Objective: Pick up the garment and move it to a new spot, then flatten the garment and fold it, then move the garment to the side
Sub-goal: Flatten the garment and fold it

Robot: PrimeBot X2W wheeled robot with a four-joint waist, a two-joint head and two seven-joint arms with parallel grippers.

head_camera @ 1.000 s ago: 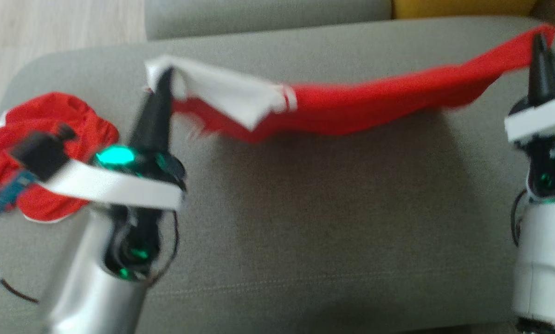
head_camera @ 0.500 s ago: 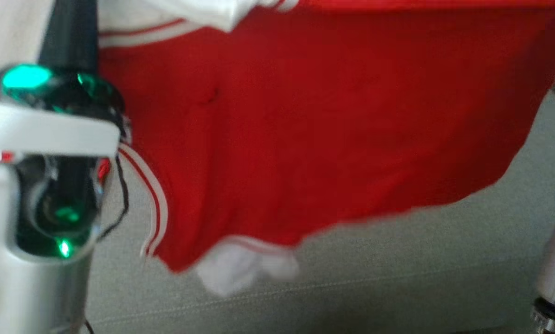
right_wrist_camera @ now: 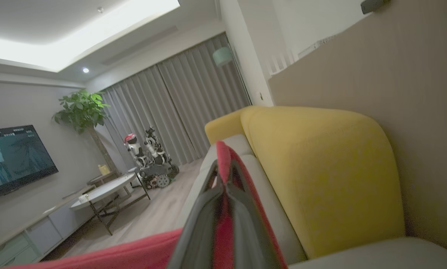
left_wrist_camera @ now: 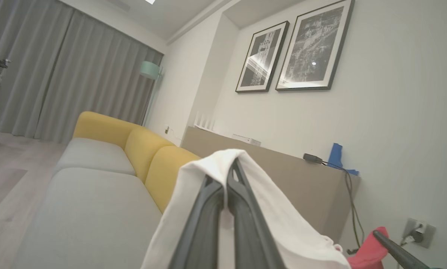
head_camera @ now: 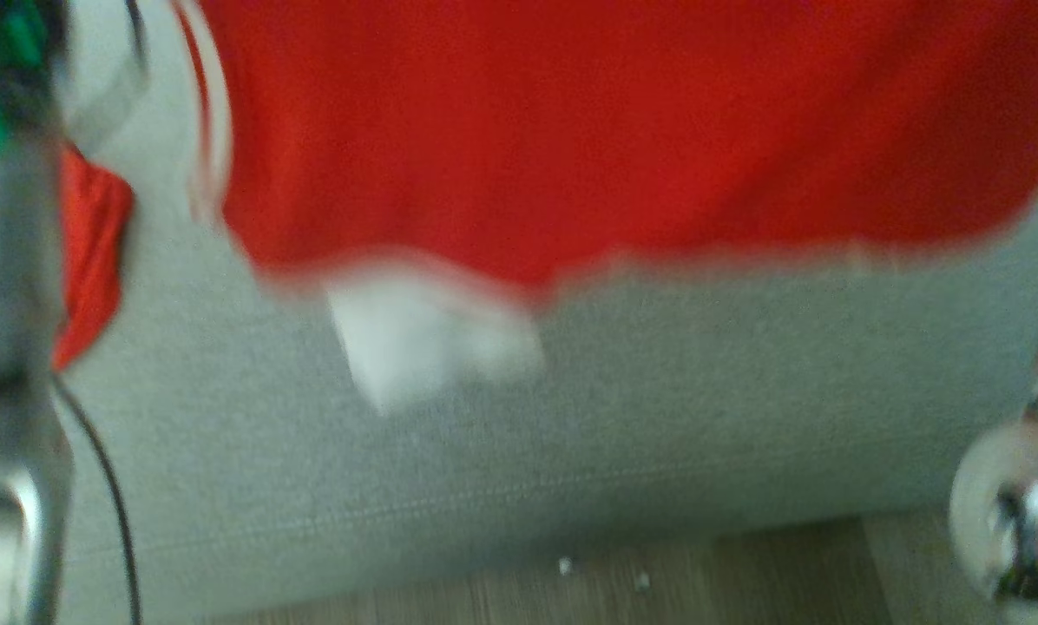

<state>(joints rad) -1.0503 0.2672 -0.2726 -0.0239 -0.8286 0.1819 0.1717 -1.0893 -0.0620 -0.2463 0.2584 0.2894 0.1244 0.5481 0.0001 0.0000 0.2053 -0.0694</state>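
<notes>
The red garment (head_camera: 623, 130) hangs spread above the grey sofa seat (head_camera: 623, 451), its long axis running left to right. The left pincer (left_wrist_camera: 223, 175) is clenched on its white corner and the right pincer (right_wrist_camera: 223, 168) on its red edge, one at each upper end.

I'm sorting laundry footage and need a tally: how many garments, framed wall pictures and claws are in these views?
Garments: 2, the held garment and a separate red heap
Framed pictures: 2, the left picture and the right picture
Claws: 2, the left claw and the right claw, both shut on the held garment
Total: 6
</notes>
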